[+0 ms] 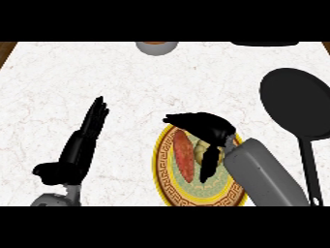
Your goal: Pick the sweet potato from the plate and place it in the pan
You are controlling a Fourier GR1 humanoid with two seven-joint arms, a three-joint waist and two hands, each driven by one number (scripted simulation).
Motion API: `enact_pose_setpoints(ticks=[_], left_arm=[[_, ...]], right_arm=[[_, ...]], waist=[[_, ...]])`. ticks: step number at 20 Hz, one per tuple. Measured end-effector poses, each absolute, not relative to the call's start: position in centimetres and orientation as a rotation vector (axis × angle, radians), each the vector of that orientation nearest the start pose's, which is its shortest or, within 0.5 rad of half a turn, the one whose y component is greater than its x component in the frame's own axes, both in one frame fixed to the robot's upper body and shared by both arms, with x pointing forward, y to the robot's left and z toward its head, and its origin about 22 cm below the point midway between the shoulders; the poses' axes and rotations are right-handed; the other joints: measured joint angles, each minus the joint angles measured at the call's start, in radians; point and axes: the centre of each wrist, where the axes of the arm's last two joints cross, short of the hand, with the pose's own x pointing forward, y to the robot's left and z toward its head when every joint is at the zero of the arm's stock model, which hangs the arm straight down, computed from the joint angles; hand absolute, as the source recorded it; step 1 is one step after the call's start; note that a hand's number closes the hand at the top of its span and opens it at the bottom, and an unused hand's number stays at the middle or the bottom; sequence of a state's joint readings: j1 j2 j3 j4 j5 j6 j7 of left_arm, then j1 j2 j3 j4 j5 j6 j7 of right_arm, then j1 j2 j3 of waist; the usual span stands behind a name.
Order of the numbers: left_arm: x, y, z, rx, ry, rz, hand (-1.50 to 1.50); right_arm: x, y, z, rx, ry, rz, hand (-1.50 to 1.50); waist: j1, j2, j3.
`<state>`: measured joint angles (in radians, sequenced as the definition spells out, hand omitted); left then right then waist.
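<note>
Head view. The right hand [204,127] hangs over the plate [169,191], fingers and thumb curled downward. The sweet potato [184,152] lies on the plate just under and to the left of that hand's thumb, long axis running away from the robot. The fingers arch above its far end and the thumb drops beside its right flank; no finger can be confirmed as closed on it, so the hand is judged part-curled and holding nothing. The pan [301,102] sits well to the right of this hand, its handle [310,169] running back toward the robot alongside the right forearm. It holds nothing.

The left hand [89,131] rests far to the left of the plate, fingers straight, holding nothing.

Handling judgement: the sweet potato looks stiff, fairly dense and tapered, with a dull skin unlikely to slip and no fragility of note. Being rounded, it may roll on the plate if nudged from one side. Best hold is across the thick middle, thumb opposing fingers on the two long flanks.

Markings: the plate carries a patterned gold rim band; no brand, label or readable writing is present on any item.
</note>
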<state>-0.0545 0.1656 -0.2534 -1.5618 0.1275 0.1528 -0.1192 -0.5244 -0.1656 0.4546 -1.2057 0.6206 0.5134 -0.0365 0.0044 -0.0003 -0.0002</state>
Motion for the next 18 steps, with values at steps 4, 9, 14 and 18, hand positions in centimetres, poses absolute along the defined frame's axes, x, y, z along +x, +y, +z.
enact_pose_setpoints(ticks=[4, 9, 14, 18], left_arm=[[25.0, 20.6, 0.7, -0.066, -1.694, -0.128, 0.0], [24.5, 21.2, 0.5, -0.07, -1.692, -0.128, 0.0], [24.1, 20.8, 0.5, -0.072, -1.692, -0.13, 0.0], [24.9, 20.5, 0.7, -0.068, -1.689, -0.133, 0.0]], right_arm=[[32.3, -11.4, 2.4, -0.032, -1.289, 1.599, -1.5], [32.8, -10.9, 0.8, -0.04, -1.278, 1.671, 1.5], [32.8, -10.5, 0.6, -0.096, -1.33, 1.755, 1.5], [33.2, -9.9, 0.6, -0.12, -1.354, 1.779, 1.5]], waist=[[0.0, -0.001, 0.0], [0.003, -0.01, -0.002], [0.001, -0.018, -0.003], [-0.001, -0.019, -0.004]])
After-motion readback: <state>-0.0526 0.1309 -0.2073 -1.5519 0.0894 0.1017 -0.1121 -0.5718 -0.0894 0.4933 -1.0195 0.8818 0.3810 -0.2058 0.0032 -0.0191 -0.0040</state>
